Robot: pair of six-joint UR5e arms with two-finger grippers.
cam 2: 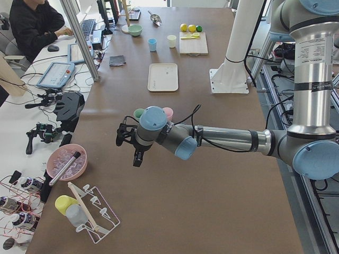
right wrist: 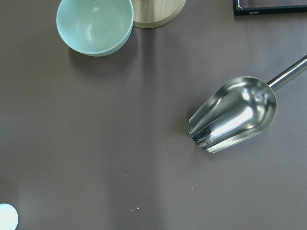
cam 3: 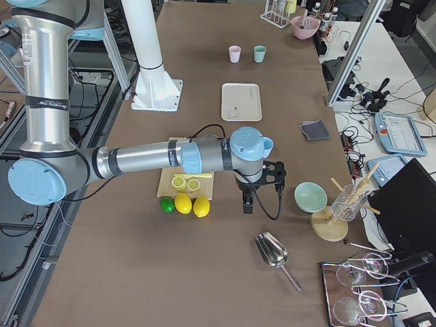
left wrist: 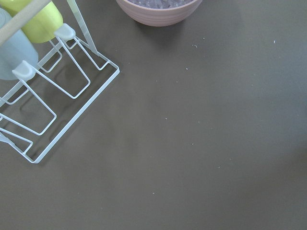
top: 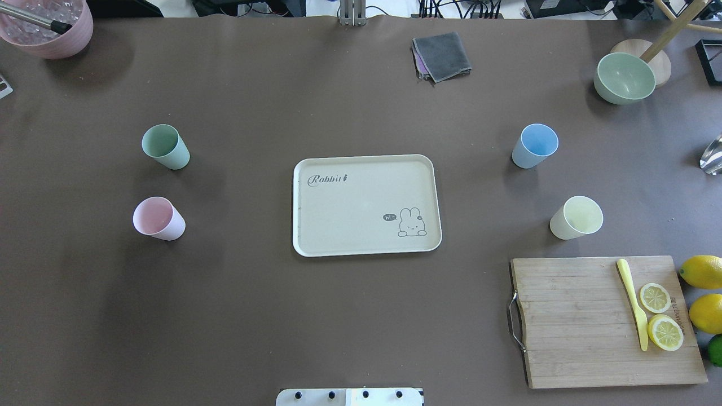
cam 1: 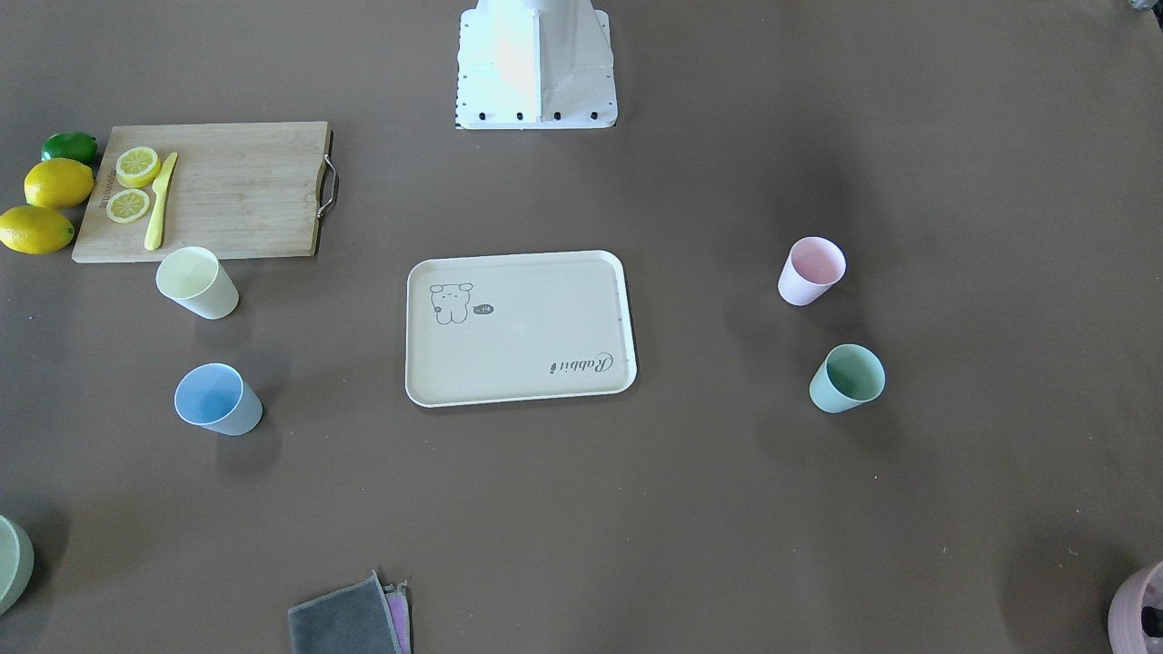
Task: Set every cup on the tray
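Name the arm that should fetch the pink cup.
Left. The pink cup stands left of the tray, near the left arm; the right arm hangs past the cutting board at the other end.

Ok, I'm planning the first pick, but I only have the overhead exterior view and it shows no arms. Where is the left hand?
Observer: In the exterior left view the left hand hangs over bare table beyond the mint cup and pink cup, toward the table's end.
Operator: What is below it?
Observer: Its wrist camera shows a white wire rack on the table.
Operator: And the right hand?
Observer: The exterior right view shows the right hand between the lemons and the sage-green bowl, near a metal scoop. I cannot tell whether it is open or shut.
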